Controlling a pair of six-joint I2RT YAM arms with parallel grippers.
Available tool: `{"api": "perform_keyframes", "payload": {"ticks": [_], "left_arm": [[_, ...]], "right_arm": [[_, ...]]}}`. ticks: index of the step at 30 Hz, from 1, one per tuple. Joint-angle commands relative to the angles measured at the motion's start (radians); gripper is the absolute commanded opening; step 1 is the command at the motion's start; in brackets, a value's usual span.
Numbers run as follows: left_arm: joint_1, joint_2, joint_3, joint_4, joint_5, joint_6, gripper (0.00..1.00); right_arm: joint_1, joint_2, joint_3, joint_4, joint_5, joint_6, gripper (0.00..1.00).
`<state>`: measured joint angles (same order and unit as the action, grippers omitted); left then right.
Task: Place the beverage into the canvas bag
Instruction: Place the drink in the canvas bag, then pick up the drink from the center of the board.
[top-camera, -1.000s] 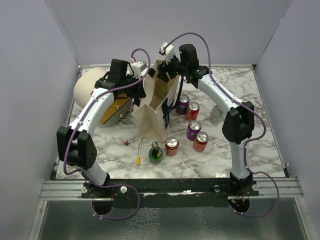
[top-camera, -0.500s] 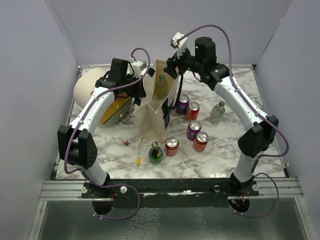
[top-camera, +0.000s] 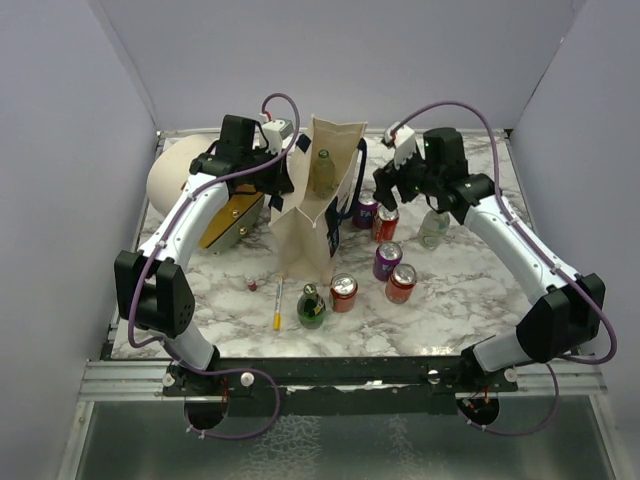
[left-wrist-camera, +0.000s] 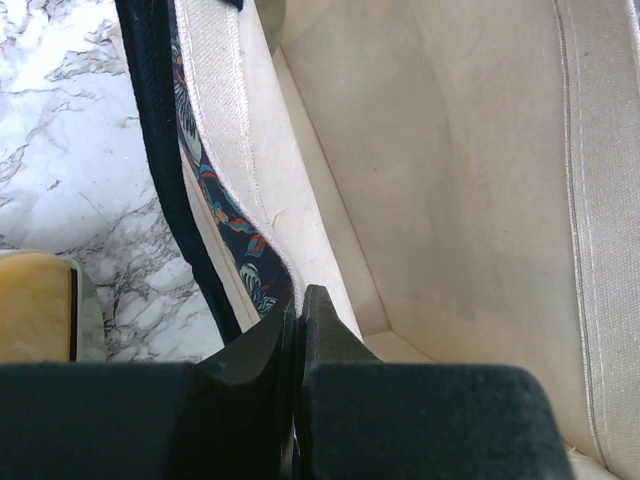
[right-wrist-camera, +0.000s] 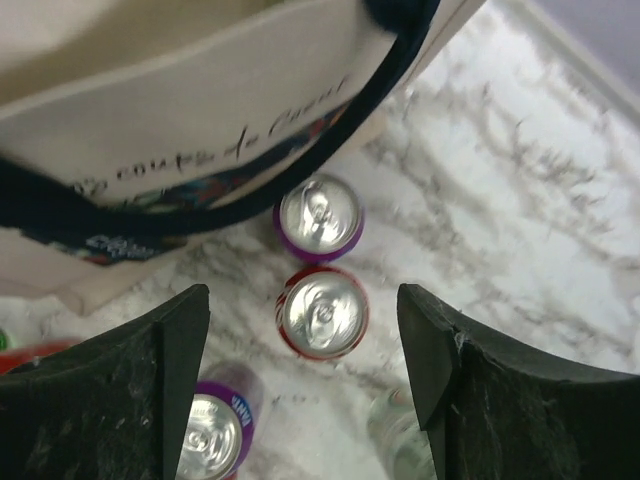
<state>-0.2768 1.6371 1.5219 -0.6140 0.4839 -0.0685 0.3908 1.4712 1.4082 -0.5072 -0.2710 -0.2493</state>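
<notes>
The cream canvas bag (top-camera: 312, 215) stands upright mid-table with its mouth held wide. My left gripper (top-camera: 277, 183) is shut on the bag's left rim; in the left wrist view its jaws (left-wrist-camera: 298, 300) pinch the printed edge of the bag (left-wrist-camera: 450, 200). A pale green bottle (top-camera: 322, 172) stands inside the bag. My right gripper (top-camera: 388, 190) hangs open and holds nothing, right of the bag. In the right wrist view it (right-wrist-camera: 303, 330) is above a red can (right-wrist-camera: 322, 312), with a purple can (right-wrist-camera: 318, 216) just beyond, against the bag (right-wrist-camera: 200, 120).
On the marble stand a purple can (top-camera: 387, 260), a red can (top-camera: 401, 283), another red can (top-camera: 343, 292), a dark green bottle (top-camera: 311, 305) and a clear bottle (top-camera: 434, 226). A yellow pen (top-camera: 277, 305) lies in front. A cream-and-orange drum (top-camera: 185, 180) sits back left.
My right gripper moved away from the bag's mouth, leaving the bottle inside, then swung right and toward the front over the cans, its jaws a little wider. The left gripper has kept its hold.
</notes>
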Motion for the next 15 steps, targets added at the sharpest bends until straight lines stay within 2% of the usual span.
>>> {"api": "perform_keyframes", "payload": {"ticks": [1,15], "left_arm": [[-0.002,-0.002,0.032,-0.002,0.057,-0.02,0.0],[-0.002,-0.009,0.026,0.0,0.059,-0.016,0.0]], "right_arm": [[0.004,-0.034,-0.104,-0.027,0.019,0.016,0.76],[-0.017,0.127,-0.061,-0.075,0.06,-0.068,0.85]]}}
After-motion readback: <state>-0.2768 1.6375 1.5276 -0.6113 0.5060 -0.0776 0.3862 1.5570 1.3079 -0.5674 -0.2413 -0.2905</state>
